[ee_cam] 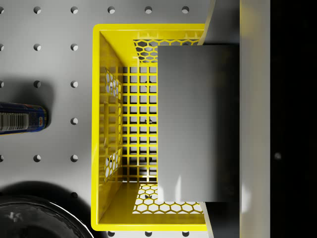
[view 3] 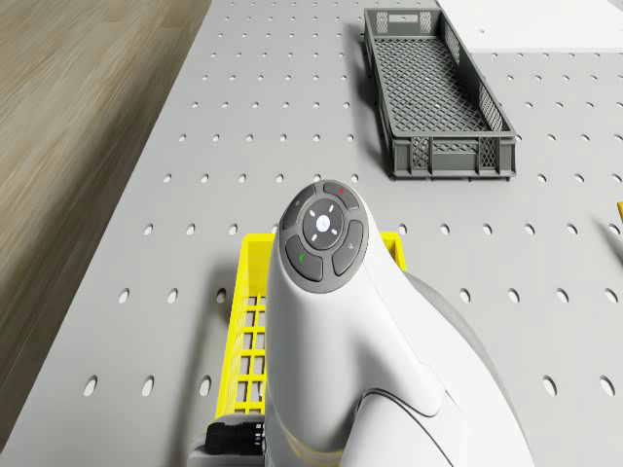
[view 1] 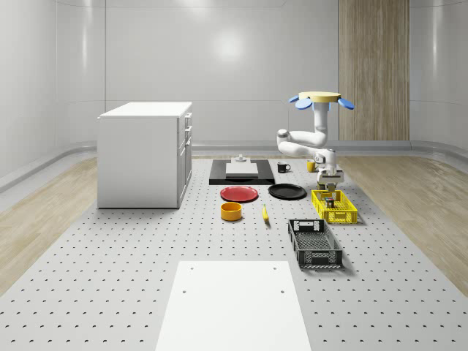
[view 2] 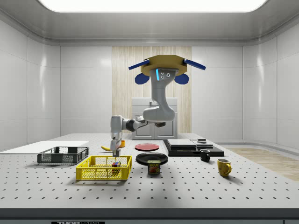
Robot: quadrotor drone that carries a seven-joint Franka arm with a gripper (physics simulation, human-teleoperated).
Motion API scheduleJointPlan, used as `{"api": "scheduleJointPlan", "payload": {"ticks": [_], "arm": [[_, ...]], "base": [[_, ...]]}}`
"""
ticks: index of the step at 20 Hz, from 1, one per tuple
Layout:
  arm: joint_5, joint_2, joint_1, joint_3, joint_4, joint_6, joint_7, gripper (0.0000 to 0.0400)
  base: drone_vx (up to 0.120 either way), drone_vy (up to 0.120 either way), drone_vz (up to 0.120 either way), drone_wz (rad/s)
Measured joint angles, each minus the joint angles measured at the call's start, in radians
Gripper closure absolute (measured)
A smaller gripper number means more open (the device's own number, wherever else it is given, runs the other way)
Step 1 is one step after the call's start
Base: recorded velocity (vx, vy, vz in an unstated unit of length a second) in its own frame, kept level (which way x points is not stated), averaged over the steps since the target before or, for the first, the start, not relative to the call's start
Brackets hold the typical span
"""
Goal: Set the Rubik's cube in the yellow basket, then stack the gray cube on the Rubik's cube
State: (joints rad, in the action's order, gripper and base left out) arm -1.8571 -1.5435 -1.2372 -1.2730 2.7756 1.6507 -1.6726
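side view: drone (view 2: 163, 70) hovers, end effector (view 2: 115, 150) grips gray cube (ee_cam: 195, 121) over yellow basket (view 2: 103, 168) w/ rubik's cube (view 2: 115, 164)

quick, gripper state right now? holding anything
Two-finger gripper: shut on the gray cube, held over the yellow plastic basket.

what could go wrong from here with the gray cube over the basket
The gray cube in the gripper hides the Rubik's cube in the wrist view, so it may land off-centre and slide off. The drone hovers beside the yellow basket, so sway could knock the cube against its wall.
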Motion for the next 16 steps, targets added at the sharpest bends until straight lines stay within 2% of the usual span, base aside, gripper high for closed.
{"api": "scheduleJointPlan", "payload": {"ticks": [8,16], "arm": [[-0.065,0.003,-0.014,0.07,-0.023,0.029,0.0,0.015],[-0.092,0.0,0.018,0.102,-0.039,0.048,0.042,0.015]], "base": [[0.0,0.0,0.0,0.0],[0.0,0.0,0.0,0.0]]}}
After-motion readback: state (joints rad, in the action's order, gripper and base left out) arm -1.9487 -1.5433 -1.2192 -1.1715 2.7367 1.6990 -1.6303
